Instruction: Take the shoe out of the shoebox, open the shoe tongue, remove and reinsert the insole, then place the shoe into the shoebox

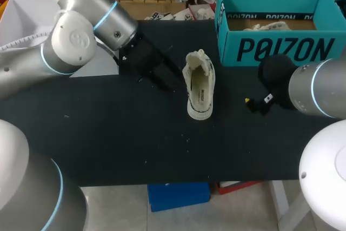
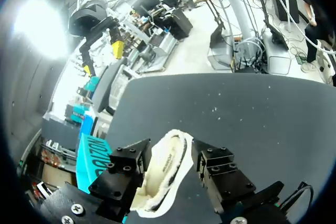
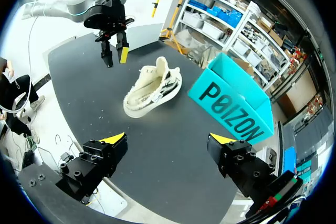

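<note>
Nearest the camera in the head view, two large silver arm joints fill the lower left and lower right corners. Beyond them lies the black table [image 1: 135, 139].

The left arm [image 1: 70, 41] enters from the upper left. Its left gripper [image 1: 172, 81] is angled down toward the centre of the frame and ends just left of the shoe [image 1: 199, 87] without touching it. In the left wrist view, the left gripper [image 2: 170, 156] has its fingers spread apart. The shoe [image 2: 165, 174] shows in the gap ahead of them, which suggests the gripper is lined up to take it by its sides.

The pale shoe stands on its sole at the centre of the table, out of the box, with its opening facing up. That position likely keeps the tongue and insole within reach. Whether the insole sits fully inside cannot be told.

The right arm [image 1: 319, 87] enters from the right edge. Its right gripper [image 1: 257, 103] is high over the table, to the right of the shoe and well apart from it. In the right wrist view, the right gripper [image 3: 168, 140] has its fingers wide apart and holds nothing. It faces the shoe [image 3: 152, 87], seemingly ready to steady it.

The teal shoebox [image 1: 275, 50] stands open at the upper right, behind the right gripper. This leaves the way clear for the shoe's return. Something pale lies inside the box.
</note>
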`<state>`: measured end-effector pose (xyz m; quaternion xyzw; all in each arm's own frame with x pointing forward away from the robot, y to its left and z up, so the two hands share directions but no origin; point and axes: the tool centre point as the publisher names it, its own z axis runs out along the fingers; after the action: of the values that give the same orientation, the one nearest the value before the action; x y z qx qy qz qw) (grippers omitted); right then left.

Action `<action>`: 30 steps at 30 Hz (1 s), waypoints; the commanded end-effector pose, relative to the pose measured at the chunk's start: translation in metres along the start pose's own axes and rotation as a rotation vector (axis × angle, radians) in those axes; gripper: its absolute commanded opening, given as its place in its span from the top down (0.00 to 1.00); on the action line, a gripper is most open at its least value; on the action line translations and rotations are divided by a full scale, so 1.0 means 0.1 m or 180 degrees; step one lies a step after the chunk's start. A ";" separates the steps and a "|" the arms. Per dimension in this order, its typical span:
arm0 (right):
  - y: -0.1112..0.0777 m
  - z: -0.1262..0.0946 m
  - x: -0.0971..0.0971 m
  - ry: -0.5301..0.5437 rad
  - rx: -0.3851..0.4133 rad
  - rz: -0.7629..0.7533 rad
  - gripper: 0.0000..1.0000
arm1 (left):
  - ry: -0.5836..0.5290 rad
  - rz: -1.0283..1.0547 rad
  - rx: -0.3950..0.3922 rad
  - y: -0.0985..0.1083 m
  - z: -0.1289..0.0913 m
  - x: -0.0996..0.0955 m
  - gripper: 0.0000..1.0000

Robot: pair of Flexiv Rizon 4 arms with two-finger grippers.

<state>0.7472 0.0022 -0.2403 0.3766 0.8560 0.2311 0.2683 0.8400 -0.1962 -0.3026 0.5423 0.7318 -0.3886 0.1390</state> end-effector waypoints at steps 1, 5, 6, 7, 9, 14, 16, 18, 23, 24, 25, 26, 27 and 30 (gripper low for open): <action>-0.01 0.01 0.00 0.0001 -0.0008 0.0003 0.00 | -0.0256 0.0013 -0.0008 0.00 0.02 0.05 0.00; -0.01 0.01 0.00 0.0001 -0.0008 0.0003 0.00 | -0.0256 0.0013 -0.0008 0.00 0.02 0.05 0.00; -0.01 0.01 0.00 0.0001 -0.0008 0.0003 0.00 | -0.0256 0.0013 -0.0008 0.00 0.02 0.05 0.00; -0.01 0.01 0.00 0.0001 -0.0008 0.0003 0.00 | -0.0256 0.0013 -0.0008 0.00 0.02 0.05 0.00; -0.01 0.01 0.00 0.0001 -0.0008 0.0003 0.00 | -0.0256 0.0013 -0.0008 0.00 0.02 0.05 0.00; -0.01 0.01 0.00 0.0001 -0.0008 0.0003 0.00 | -0.0358 -0.0561 0.0091 0.00 -0.07 0.07 0.00; -0.01 0.01 0.00 0.0001 -0.0008 0.0003 0.00 | -0.0401 -0.0828 0.0108 -0.02 -0.12 0.05 0.00; -0.01 0.01 0.00 0.0001 -0.0008 0.0003 0.00 | -0.0433 -0.1022 0.0129 -0.03 -0.18 0.03 0.00; -0.01 0.01 0.00 0.0001 -0.0008 0.0003 0.00 | -0.0515 -0.1437 0.0083 -0.03 -0.29 0.00 0.00; -0.01 0.01 0.00 0.0001 -0.0008 0.0003 0.00 | -0.0529 -0.1568 0.0087 -0.03 -0.30 0.00 0.00; -0.01 0.01 0.00 0.0001 -0.0008 0.0003 0.00 | -0.0556 -0.1621 0.0079 -0.02 -0.32 -0.01 0.00; -0.01 0.01 0.00 0.0001 -0.0008 0.0003 0.00 | -0.0574 -0.1667 0.0046 -0.03 -0.34 -0.01 0.00; -0.01 0.01 0.00 0.0001 -0.0008 0.0003 0.00 | -0.0607 -0.1805 0.0038 -0.02 -0.35 -0.01 0.00; -0.01 0.01 0.00 0.0001 -0.0008 0.0003 0.00 | -0.0707 -0.1957 -0.0001 0.01 -0.41 -0.03 0.00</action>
<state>0.7471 0.0022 -0.2404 0.3766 0.8560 0.2311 0.2683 0.8592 -0.1721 -0.2759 0.2646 0.8361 -0.4732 0.0837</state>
